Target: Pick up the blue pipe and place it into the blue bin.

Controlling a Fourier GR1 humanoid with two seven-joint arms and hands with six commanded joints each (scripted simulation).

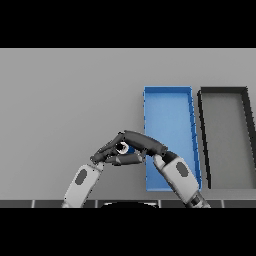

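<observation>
My right hand (142, 141) is curled round the blue pipe (130, 149), the left hand (107, 152) touching it too — I'd lift before carrying it sideways over the near wall of the blue bin (167, 91) just beside my wrist.

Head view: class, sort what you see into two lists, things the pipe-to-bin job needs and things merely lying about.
Needed for the job:
blue pipe, mostly hidden between the hands
blue bin
right hand
left hand

Just lying about:
black bin, right of the blue one
</observation>
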